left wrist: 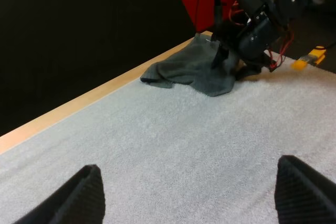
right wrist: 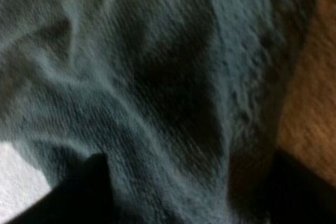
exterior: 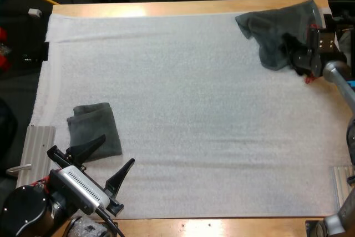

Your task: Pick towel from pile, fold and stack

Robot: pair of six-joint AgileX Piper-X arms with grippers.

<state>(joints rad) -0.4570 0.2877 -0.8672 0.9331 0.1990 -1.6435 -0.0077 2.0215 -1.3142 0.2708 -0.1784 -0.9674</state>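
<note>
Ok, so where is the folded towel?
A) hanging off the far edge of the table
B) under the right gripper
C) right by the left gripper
C: the folded towel lies flat on the mat next to the open left gripper. The right gripper is at the crumpled towel instead.

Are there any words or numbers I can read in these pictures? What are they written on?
None: no word, number, label or sign can be read anywhere.
The crumpled towel, the folded towel and the white mat are all plain, with nothing printed on them.
</note>
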